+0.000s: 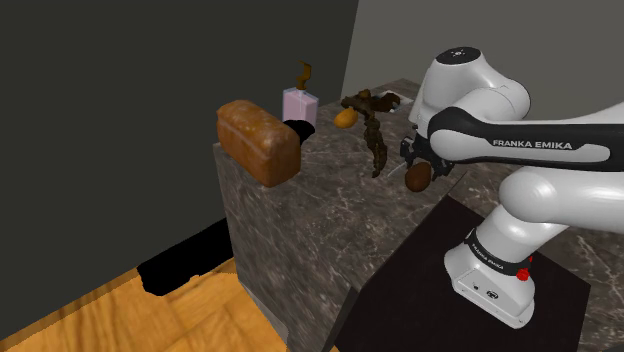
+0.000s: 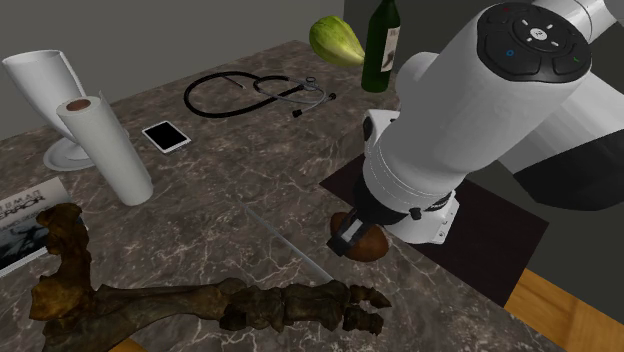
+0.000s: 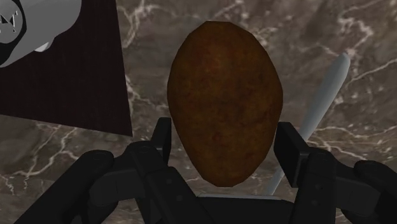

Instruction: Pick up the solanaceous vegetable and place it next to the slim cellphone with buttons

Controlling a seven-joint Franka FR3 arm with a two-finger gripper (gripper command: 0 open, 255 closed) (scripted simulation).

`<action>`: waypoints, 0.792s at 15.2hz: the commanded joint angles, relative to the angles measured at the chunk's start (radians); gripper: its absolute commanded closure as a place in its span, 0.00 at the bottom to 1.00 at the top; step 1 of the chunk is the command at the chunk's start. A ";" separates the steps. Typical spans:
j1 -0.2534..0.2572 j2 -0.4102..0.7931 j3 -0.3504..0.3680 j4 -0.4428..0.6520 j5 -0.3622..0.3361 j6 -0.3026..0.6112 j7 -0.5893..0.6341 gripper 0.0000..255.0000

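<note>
A brown potato (image 3: 224,95) lies on the dark marble counter (image 2: 240,170) close to the stand's edge; it also appears in the shoulder view (image 1: 418,177) and the second exterior view (image 2: 372,243). My gripper (image 3: 226,143) reaches down over it, and each black finger (image 3: 162,143) presses against one side of the potato. In the second exterior view the gripper (image 2: 350,232) sits low on the potato under the white wrist. A slim phone (image 2: 166,136) with a dark screen lies flat far across the counter, beside a paper towel roll (image 2: 105,150).
A brown bony claw model (image 2: 200,300) sprawls near the potato, and a thin grey rod (image 2: 290,245) lies between them. Stethoscope (image 2: 255,95), wine bottle (image 2: 381,30), green leafy vegetable (image 2: 335,40) and magazine (image 2: 20,215) ring the counter. Bread loaf (image 1: 258,140) sits at its far end.
</note>
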 commanded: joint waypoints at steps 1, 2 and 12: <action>0.000 0.000 0.000 0.000 0.000 0.000 0.000 1.00; 0.000 0.000 0.000 0.000 0.000 0.000 0.000 1.00; -0.009 -0.038 -0.036 0.036 -0.028 -0.068 -0.018 1.00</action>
